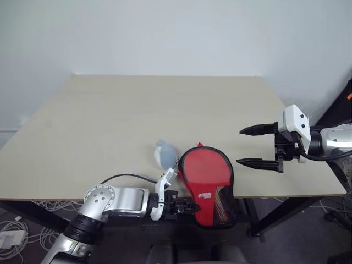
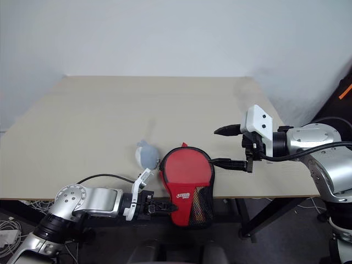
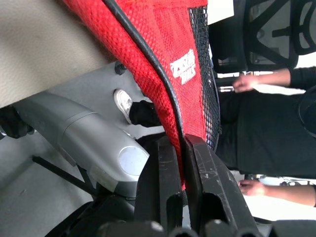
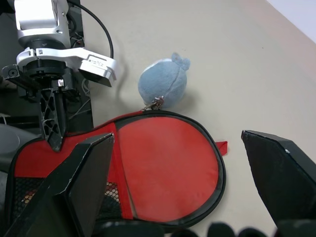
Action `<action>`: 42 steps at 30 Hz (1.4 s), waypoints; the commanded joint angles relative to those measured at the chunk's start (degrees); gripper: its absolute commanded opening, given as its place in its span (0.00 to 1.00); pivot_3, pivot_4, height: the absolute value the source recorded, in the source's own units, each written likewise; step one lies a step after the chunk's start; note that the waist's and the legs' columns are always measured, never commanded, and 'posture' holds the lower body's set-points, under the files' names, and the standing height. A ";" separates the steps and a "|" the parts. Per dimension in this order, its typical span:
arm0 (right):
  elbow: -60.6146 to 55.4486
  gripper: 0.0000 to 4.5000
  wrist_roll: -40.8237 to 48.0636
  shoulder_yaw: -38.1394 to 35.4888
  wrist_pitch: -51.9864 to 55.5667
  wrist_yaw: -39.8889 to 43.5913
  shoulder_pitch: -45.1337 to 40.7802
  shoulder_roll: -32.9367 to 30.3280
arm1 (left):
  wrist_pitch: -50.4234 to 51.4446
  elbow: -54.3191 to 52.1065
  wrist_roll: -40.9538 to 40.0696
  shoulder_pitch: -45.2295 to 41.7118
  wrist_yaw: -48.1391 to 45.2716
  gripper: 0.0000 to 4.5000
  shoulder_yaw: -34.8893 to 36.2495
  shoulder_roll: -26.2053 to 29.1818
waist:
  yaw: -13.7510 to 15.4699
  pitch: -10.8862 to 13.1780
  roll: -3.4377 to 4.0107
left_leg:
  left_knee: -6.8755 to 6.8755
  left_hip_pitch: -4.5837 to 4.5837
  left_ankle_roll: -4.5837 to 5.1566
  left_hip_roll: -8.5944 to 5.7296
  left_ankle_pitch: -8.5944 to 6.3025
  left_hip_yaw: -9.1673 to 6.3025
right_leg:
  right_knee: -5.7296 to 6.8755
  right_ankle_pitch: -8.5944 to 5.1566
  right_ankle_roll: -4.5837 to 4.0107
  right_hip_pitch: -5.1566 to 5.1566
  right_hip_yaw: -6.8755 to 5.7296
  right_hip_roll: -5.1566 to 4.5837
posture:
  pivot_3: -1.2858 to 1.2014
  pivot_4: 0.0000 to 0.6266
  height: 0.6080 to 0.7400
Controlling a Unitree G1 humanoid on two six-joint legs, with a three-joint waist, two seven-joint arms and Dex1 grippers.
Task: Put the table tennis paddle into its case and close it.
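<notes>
The red case lies at the table's front edge, its narrow mesh end hanging over the edge. My left gripper is shut on the black-edged rim of that overhanging end; the left wrist view shows both fingers pinching the red fabric. To the right of the case and above the table, my right gripper stands open and holds nothing. Its wrist view looks down on the case between the fingers. The table tennis paddle is hidden.
A small blue-grey plush ball hangs on the case's zip pull and rests on the beige table. A person in black sits beyond the table's front edge. Cables lie on the floor at the left.
</notes>
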 commanded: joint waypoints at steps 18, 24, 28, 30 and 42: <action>-0.47 1.00 1.09 0.00 0.97 -1.02 -1.18 2.02 | 7.88 -4.53 2.46 -5.41 -24.30 0.90 7.88 17.58 | 0.03 0.05 -0.07 | -0.05 0.00 -0.14 0.01 -0.08 0.01 | -0.02 -0.01 0.00 -0.17 -0.08 -0.05 | 0.52 0.00 1.00; 1.49 1.00 -0.42 1.99 2.80 -4.41 -2.98 5.16 | -0.12 -6.43 24.63 -13.81 -55.36 0.90 16.66 22.37 | -0.05 0.06 -0.03 | -0.14 0.00 -0.18 0.01 -0.08 0.06 | -0.05 0.00 0.00 -0.18 -0.17 -0.07 | 0.52 0.00 1.00; 4.91 1.00 -2.46 4.75 5.89 -11.64 -6.43 11.49 | -26.97 8.48 51.64 -23.36 -67.82 0.90 14.27 20.15 | -0.24 0.07 0.03 | -0.15 0.04 -0.28 0.01 -0.01 0.04 | -0.02 0.02 -0.05 -0.17 -0.21 -0.04 | 0.52 0.00 1.00; 6.47 0.86 -3.74 5.92 7.07 -14.62 -7.26 14.19 | -33.04 14.89 57.47 -25.74 -70.58 0.91 14.68 18.10 | -0.29 0.07 0.00 | -0.18 -0.01 -0.31 0.03 0.04 0.02 | -0.02 0.09 -0.13 -0.13 -0.23 -0.01 | 0.52 0.00 1.00; 10.64 0.00 -7.71 9.96 8.96 -24.96 -8.15 25.68 | -43.19 27.92 72.96 -20.69 -78.48 0.91 16.07 9.94 | -0.22 0.08 -0.03 | 0.03 -0.93 0.15 0.03 0.16 -0.03 | 0.10 0.24 -0.07 -0.80 -0.17 0.02 | 0.52 0.00 1.00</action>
